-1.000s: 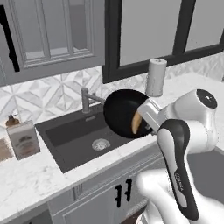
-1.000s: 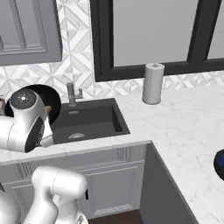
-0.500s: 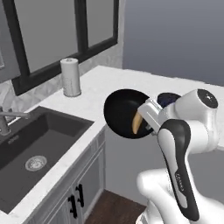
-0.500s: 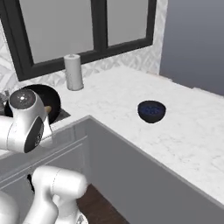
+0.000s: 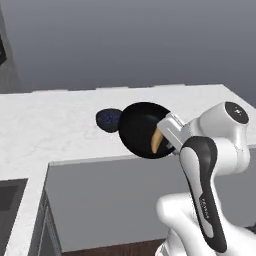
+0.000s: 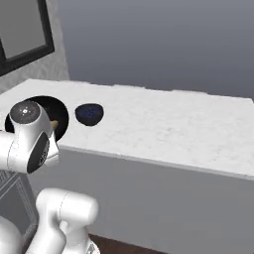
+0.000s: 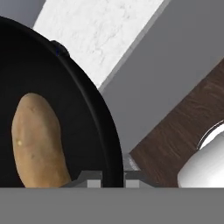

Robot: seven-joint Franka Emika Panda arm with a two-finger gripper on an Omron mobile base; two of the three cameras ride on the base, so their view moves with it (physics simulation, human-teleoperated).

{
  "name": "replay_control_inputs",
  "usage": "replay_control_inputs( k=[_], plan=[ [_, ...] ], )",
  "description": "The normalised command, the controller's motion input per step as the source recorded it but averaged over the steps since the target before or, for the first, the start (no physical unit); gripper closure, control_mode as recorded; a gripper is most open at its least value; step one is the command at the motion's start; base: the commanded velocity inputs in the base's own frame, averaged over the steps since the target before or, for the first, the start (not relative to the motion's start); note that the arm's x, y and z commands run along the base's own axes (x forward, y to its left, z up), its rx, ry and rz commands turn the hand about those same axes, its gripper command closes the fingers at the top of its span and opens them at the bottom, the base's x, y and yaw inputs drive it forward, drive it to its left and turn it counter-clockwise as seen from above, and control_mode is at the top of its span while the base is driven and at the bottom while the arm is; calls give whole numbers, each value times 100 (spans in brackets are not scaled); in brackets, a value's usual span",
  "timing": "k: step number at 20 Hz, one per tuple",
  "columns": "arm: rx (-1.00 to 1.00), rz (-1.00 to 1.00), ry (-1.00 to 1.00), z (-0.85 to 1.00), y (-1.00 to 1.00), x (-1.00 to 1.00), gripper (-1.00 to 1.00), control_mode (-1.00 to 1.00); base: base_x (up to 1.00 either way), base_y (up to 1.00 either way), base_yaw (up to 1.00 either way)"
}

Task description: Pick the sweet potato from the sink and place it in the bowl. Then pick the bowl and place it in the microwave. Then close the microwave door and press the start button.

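Note:
My gripper (image 5: 168, 133) is shut on the rim of the glossy black bowl (image 5: 140, 128) and holds it tilted in the air, in front of the white counter's edge. The orange-tan sweet potato (image 5: 156, 141) lies inside the bowl, close to the gripped rim. From the right base view the bowl (image 6: 53, 105) and the sweet potato (image 6: 53, 124) peek out behind the arm's upper joint. In the hand view the gripper (image 7: 113, 181) pinches the bowl's rim (image 7: 101, 127), with the sweet potato (image 7: 37, 140) just left of it. A dark corner of the sink (image 5: 10, 195) shows at lower left.
A white marble counter (image 5: 55, 125) runs across as a peninsula with a grey front panel below. A small dark blue bowl (image 5: 108, 120) sits on it just behind the held bowl, also visible as the blue bowl (image 6: 89, 113). Brown wood floor (image 7: 175, 131) lies beneath.
The whole picture has swung as the base turned: faucet, window and paper towel roll slid away to the left. The bowl with the sweet potato stays gripped in the same pose.

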Motion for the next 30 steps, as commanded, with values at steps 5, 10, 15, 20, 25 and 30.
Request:
replay_control_inputs(
  k=[5,10,15,20,25,30],
  plan=[
    [0,0,0,0,0,0,100,100,-10,-14,-89],
    [0,0,0,0,0,0,100,100,-5,-29,-86],
    [0,0,0,0,0,0,100,100,0,-33,-85],
    [0,0,0,0,0,0,100,100,0,-41,-83],
    [0,0,0,0,0,0,100,100,18,-64,-71],
    [0,0,0,0,0,0,100,100,78,-87,-50]
  ],
)
